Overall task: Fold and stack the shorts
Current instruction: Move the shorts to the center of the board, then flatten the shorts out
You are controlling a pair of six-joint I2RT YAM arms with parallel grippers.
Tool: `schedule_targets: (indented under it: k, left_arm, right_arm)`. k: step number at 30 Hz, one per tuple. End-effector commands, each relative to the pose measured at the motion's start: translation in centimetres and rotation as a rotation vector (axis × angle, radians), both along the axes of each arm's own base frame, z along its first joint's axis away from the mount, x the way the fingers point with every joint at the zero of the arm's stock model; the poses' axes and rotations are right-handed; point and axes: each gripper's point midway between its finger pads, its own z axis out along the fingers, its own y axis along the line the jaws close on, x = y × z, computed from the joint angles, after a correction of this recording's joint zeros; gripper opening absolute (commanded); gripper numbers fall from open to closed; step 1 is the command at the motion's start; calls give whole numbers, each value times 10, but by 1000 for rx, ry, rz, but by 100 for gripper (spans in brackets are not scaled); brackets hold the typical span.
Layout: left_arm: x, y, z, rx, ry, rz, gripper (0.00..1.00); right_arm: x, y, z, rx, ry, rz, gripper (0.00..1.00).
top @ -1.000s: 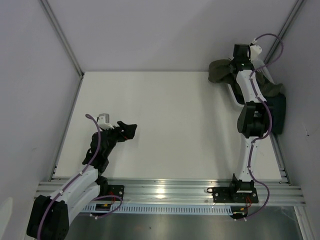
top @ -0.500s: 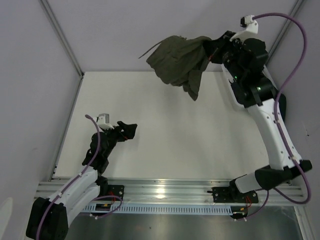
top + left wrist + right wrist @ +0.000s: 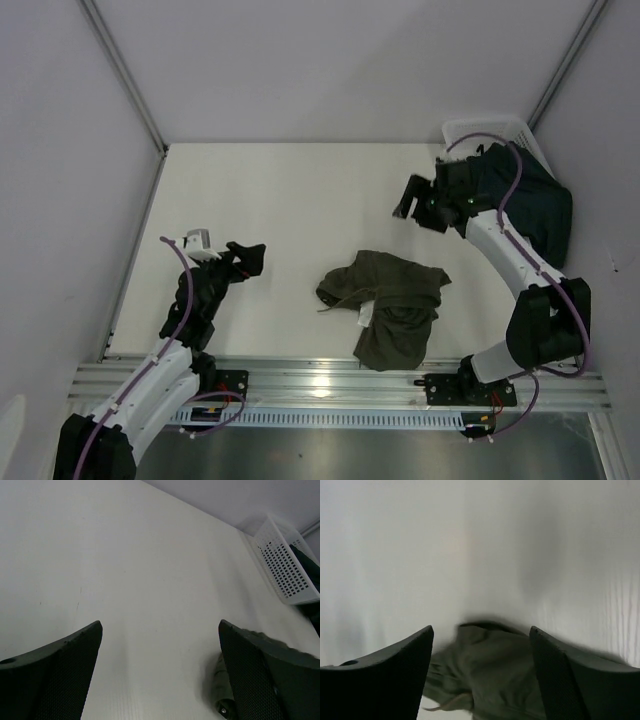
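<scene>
the left gripper (image 3: 250, 258) hangs over the left part of the white table (image 3: 300, 190), about halfway back, its jaws spread as wide as they go and holding nothing; its wrist view shows only bare tabletop between the two fingers. to its right, near the middle of the table and close to the near edge, the olive-green shorts (image 3: 390, 300) lie in a crumpled heap, bunched and partly doubled over themselves, with a pale tag showing at the near side. that is the change: half a second ago this pair was dangling in the air from the closed right gripper (image 3: 412, 208), and now it has been let fall onto the table. the right gripper hangs farther back and to the right of the heap, apart from it, its jaws parted and empty; its wrist view looks between the fingers down at the far edge of the olive cloth (image 3: 490, 670). farthest back, in the far-right corner, the dark navy-teal shorts (image 3: 540, 205) spill out of the white mesh basket (image 3: 480, 127). so the first pair looks delivered to the working area but not yet flattened or folded. it probably needs spreading out first, likely with both arms. the second pair has not yet been fetched.
</scene>
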Motion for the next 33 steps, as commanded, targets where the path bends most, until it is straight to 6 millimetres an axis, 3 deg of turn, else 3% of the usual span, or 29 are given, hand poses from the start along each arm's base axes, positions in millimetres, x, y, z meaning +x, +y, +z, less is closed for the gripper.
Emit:
schedule_targets:
  k: [1,7,12,13,17,18,24,29,33]
  left_arm:
    - [4,1,19,10,-48,10,99]
    - [5,-6,16,8,-37,-25,99]
    - [6,-14,15,3,-34,-64,99]
    - [7,-15,13,6,-27,-71,99]
    - [-2,-51,17,-1,-51,-276,99]
    - [-4,-62,26,-6,-80,-324,99]
    - [-19,-100,19,19,-42,-497,99]
    - [-24,-104,19,21,-42,-526,99]
    - [-26,-105,21,16,-46,-535,99]
  right_arm:
    - [-42,-11,-23,-31,65,2,81]
    - [-76,-11,-27,-67,57,59,82]
    - [-111,-13,-56,-154,107,66,79]
    - [-114,-22,-61,-203,109,31,78]
    - [-133,-31,-69,-271,83,10,78]
    - [-140,-35,-72,-270,74,1,78]
    - [-152,-60,-65,-245,81,-190,72]
    - [-173,-72,-81,-229,157,-314,71]
    - [-192,-68,-83,-254,155,-349,69]
